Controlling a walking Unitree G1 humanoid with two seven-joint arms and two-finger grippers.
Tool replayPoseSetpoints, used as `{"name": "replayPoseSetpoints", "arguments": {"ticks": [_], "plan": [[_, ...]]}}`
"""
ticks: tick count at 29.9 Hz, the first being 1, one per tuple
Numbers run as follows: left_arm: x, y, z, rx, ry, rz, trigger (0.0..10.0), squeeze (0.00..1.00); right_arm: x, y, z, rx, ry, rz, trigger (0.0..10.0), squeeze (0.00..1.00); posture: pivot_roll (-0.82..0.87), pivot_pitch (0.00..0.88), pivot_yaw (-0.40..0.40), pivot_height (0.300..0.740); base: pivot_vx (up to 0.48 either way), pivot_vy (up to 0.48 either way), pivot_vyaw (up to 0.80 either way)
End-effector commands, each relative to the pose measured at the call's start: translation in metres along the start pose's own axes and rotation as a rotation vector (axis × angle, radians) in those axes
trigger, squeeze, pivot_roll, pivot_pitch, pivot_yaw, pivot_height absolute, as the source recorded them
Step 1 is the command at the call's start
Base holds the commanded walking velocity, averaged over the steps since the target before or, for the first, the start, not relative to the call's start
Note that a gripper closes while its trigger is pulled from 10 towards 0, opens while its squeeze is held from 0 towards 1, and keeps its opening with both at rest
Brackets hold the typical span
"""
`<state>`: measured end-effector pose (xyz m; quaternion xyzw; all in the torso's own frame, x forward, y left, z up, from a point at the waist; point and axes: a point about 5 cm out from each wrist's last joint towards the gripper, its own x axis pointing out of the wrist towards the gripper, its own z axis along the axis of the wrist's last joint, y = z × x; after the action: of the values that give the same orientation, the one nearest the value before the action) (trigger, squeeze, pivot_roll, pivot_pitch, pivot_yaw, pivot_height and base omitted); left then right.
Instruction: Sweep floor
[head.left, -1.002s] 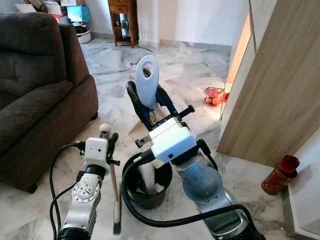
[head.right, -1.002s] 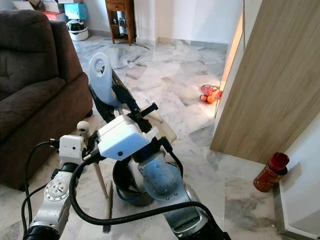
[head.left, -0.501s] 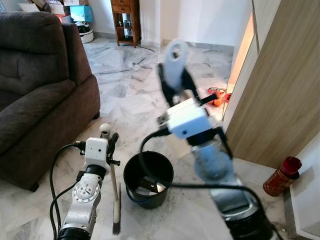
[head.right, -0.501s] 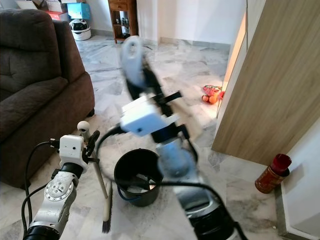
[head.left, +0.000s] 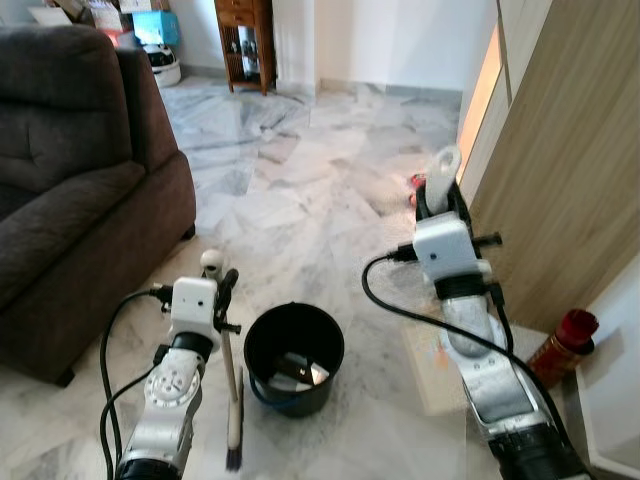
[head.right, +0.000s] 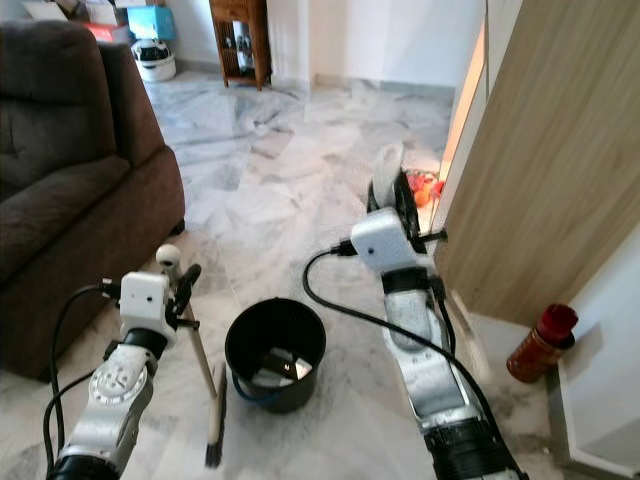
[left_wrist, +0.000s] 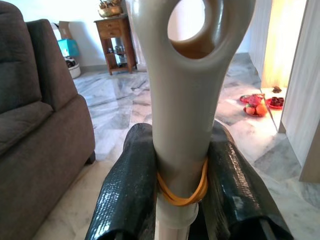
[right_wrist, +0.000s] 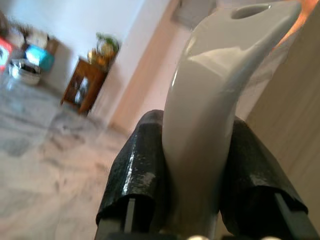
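Far left, at nine o'clock: dark brown fabric sofa (head.left: 70, 190), bulking over the pale marble-patterned tile floor (head.left: 290, 190).

Next, at seven o'clock: left gripper (head.left: 222, 290) clenched around the neck of a long-handled floor brush with a pale looped plastic handle (left_wrist: 186, 100), black fingers (left_wrist: 127, 190) pressed on either side just below an orange rubber band. Brush held upright, wooden shaft (head.left: 229, 365) running down, dark bristle end (head.left: 233, 458) just above or touching the tile; cannot tell which.

At six o'clock, just beside the brush: round black plastic bucket (head.left: 294, 357) standing on the floor, a few scraps of swept-up litter (head.left: 296, 371) lying in its bottom. Judged from that: at least one load already tipped in.

At four o'clock: right gripper (head.left: 444, 203) raised and grasping the pale grey plastic dustpan handle (right_wrist: 215, 105), fingers closed on both sides, pan itself partly hidden below the arm.

Further right, at two o'clock: tall light wood-grain cabinet (head.left: 560, 170); a red cylindrical tin (head.left: 563, 347) at its foot, and a small red-and-orange cluster (head.right: 425, 187) on the floor beyond, too small to identify.

Likely left: return pan and brush to the floor, sweep the remaining tile, empty again.
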<state>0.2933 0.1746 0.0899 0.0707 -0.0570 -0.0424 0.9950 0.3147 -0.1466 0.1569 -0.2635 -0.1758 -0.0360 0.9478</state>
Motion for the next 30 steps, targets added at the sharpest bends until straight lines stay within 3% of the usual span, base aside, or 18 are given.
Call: {"name": "replayPoseSetpoints", "arguments": {"ticks": [1, 8, 30], "plan": [[0.001, 0.004, 0.009, 0.015, -0.054, -0.001, 10.0, 0.0, 0.001, -0.004, 0.002, 0.036, -0.03, -0.032, 10.0, 0.0, 0.08, 0.0, 0.033, 0.74, 0.0, 0.0, 0.0], [-0.003, 0.003, 0.008, 0.01, -0.051, -0.012, 10.0, 0.0, -0.01, 0.007, -0.035, 0.15, 0.13, -0.032, 10.0, 0.0, 0.08, 0.0, 0.036, 0.74, 0.0, 0.0, 0.0], [-0.005, 0.0, 0.01, -0.014, -0.054, -0.021, 10.0, 0.0, -0.015, 0.015, -0.055, 0.197, 0.177, -0.016, 10.0, 0.0, 0.08, 0.014, 0.033, 0.74, 0.0, 0.0, 0.0]]}}
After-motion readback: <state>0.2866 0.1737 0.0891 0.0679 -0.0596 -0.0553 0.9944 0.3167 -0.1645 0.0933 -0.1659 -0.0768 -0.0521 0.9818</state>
